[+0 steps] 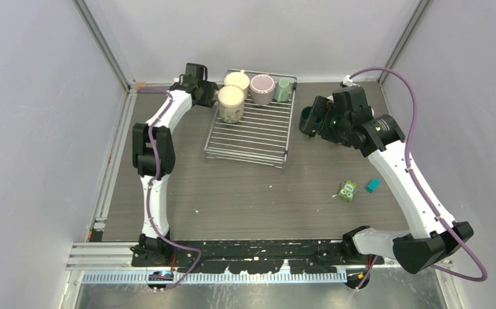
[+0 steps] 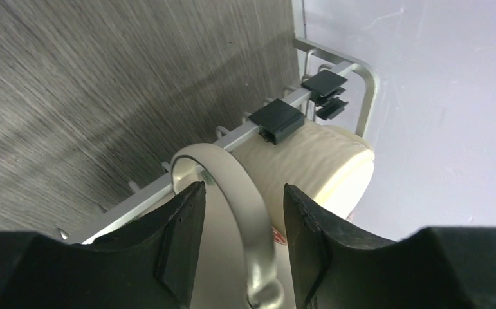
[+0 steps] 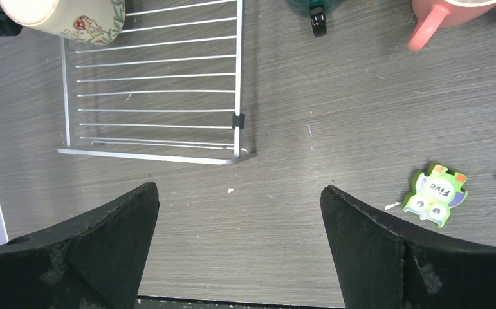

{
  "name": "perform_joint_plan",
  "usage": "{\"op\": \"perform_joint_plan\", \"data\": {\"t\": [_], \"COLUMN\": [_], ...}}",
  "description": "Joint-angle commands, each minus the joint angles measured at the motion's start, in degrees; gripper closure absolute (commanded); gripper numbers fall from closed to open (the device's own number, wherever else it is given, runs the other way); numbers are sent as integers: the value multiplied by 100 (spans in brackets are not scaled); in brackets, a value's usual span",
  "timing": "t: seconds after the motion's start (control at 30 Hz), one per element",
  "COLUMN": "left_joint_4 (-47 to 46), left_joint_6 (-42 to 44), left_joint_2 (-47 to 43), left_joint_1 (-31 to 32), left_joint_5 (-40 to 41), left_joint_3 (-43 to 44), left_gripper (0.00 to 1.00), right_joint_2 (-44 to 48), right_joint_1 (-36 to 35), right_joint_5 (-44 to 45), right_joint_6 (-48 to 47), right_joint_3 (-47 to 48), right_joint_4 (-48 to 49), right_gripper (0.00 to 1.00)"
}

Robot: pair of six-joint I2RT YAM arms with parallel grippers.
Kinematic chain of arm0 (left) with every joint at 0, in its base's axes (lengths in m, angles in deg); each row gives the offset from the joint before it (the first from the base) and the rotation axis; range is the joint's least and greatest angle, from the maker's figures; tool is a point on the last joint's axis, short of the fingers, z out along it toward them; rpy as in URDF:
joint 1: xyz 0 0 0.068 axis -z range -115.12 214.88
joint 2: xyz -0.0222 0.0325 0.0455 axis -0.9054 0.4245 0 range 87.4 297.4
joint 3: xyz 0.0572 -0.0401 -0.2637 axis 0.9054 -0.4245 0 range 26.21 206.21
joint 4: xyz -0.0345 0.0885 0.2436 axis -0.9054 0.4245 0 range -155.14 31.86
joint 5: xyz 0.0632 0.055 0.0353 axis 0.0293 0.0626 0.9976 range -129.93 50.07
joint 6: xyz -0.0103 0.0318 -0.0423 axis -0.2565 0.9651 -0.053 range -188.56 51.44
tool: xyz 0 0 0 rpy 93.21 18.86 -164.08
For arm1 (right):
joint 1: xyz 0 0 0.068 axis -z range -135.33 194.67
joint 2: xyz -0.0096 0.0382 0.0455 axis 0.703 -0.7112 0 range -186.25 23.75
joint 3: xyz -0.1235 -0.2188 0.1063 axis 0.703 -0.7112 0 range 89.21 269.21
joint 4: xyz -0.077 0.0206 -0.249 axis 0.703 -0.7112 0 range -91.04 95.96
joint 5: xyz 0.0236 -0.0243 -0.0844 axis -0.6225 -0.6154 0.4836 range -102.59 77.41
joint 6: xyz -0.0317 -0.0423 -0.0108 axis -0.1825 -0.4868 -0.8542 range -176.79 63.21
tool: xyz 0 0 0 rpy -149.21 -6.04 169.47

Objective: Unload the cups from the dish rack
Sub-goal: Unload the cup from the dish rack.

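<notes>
The silver wire dish rack (image 1: 251, 138) lies at the table's far middle. At its far end stand several cups: a patterned cream one (image 1: 230, 103), a plain cream one (image 1: 236, 80), a mauve one (image 1: 262, 89) and a pale green one (image 1: 284, 90). My left gripper (image 1: 208, 96) is at the patterned cup's left side. In the left wrist view its fingers (image 2: 184, 232) straddle the cup's handle (image 2: 245, 199) with a gap on each side. My right gripper (image 3: 238, 206) hangs open and empty over bare table, next to a dark teal cup (image 1: 306, 122).
A salmon pink cup (image 3: 448, 13) stands off the rack beside the teal one (image 3: 312, 8). A green toy block (image 1: 347, 190) and a small teal block (image 1: 373, 185) lie at the table's right. Walls close in on the left, the right and behind the rack.
</notes>
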Motion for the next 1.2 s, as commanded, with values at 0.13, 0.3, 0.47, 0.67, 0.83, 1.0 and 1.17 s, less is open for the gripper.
{"op": "perform_joint_plan", "data": {"t": [0.13, 0.3, 0.47, 0.67, 0.83, 1.0, 1.17], "left_joint_4": [-903, -1156, -1270, -1470, -1587, -1595, -1758], "left_joint_6": [-198, -287, -264, -215, -139, 68, 151], "left_joint_2": [-72, -102, -156, -406, -639, -794, -1043], "left_joint_1": [-42, -53, -46, -28, 4, 79, 192], "left_joint_5": [-199, -289, -356, -420, -436, -647, -728], "left_joint_3": [-379, -580, -643, -913, -1127, -1166, -1428], "left_gripper": [59, 70, 87, 100, 100, 100, 100], "right_joint_2": [120, 109, 100, 101, 97, 112, 150], "right_joint_1": [-56, -69, -84, -96, -123, -139, -140], "right_joint_5": [142, 145, 144, 155, 152, 186, 200], "right_joint_6": [24, 32, 36, 71, 107, 128, 160], "right_joint_3": [-59, -71, -69, -119, -155, -196, -247], "right_joint_4": [190, 199, 209, 251, 300, 337, 383], "right_gripper": [0, 0, 0, 0, 0, 0, 0]}}
